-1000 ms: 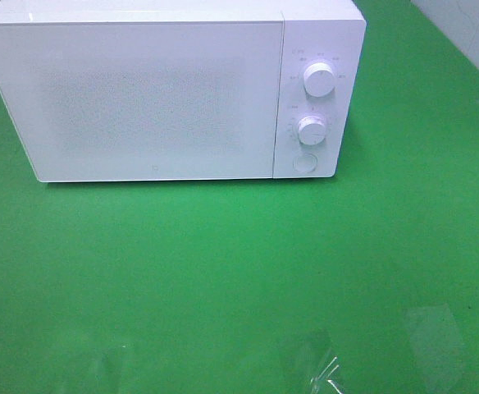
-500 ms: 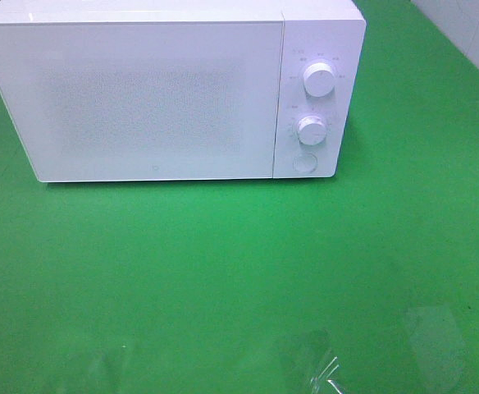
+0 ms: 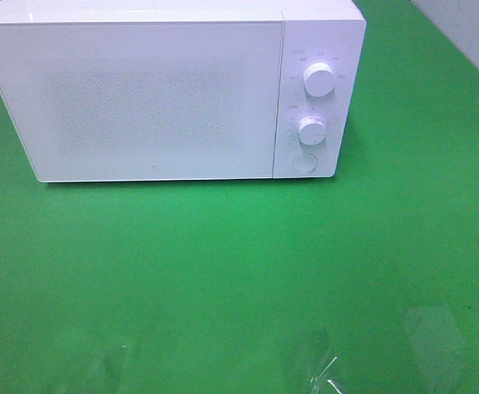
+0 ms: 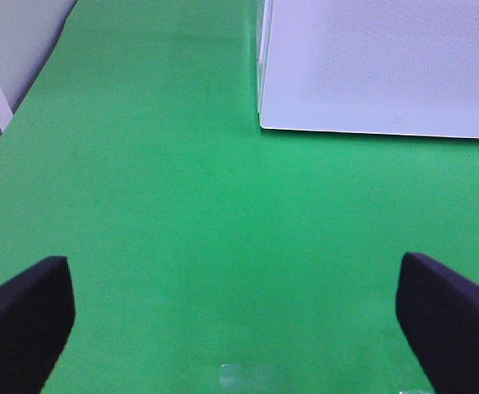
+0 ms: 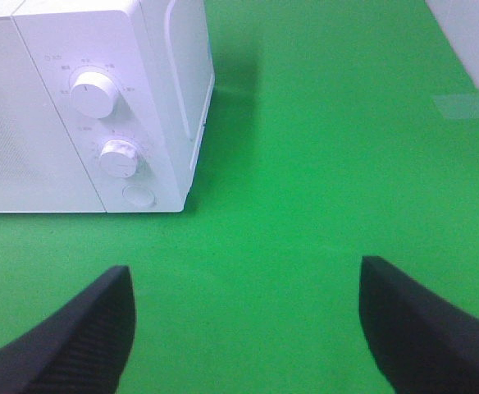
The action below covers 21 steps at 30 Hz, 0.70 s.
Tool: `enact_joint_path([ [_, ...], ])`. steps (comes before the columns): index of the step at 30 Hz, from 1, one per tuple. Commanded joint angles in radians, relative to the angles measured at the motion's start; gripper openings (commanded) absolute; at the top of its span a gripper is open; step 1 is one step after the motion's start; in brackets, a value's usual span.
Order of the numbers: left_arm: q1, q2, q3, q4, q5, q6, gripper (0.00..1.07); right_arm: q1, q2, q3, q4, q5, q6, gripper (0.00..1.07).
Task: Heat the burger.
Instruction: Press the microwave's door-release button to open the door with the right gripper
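High view: white microwave (image 3: 171, 90) set at the back of the green table (image 3: 223, 271), door (image 3: 137, 103) shut, dials (image 3: 319, 79) facing forward within reach; no burger in sight, perhaps behind that opaque door, impossible to tell. Left wrist: left gripper (image 4: 235, 320) spread wide, empty, hovering high before the door's corner. Right wrist: right gripper (image 5: 248, 328) likewise spread and empty, facing the dials and round button (image 5: 138, 195), seemingly poised for the controls.

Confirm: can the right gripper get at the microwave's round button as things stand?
Probably yes. The right gripper is open and faces the microwave; only green table shows between it and the round button, so nothing seems to be in the way.
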Motion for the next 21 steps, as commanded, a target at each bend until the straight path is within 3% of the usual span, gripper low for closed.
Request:
enact_joint_path([
  [1,0.001,-0.015,0.002,0.001,-0.01,-0.005,1.0,-0.005,0.027,0.007,0.002,-0.05,-0.016,0.76],
  [21,0.001,-0.015,0.002,0.001,-0.01,-0.005,1.0,-0.004,0.495,0.067,-0.007,-0.789,-0.005,0.76],
])
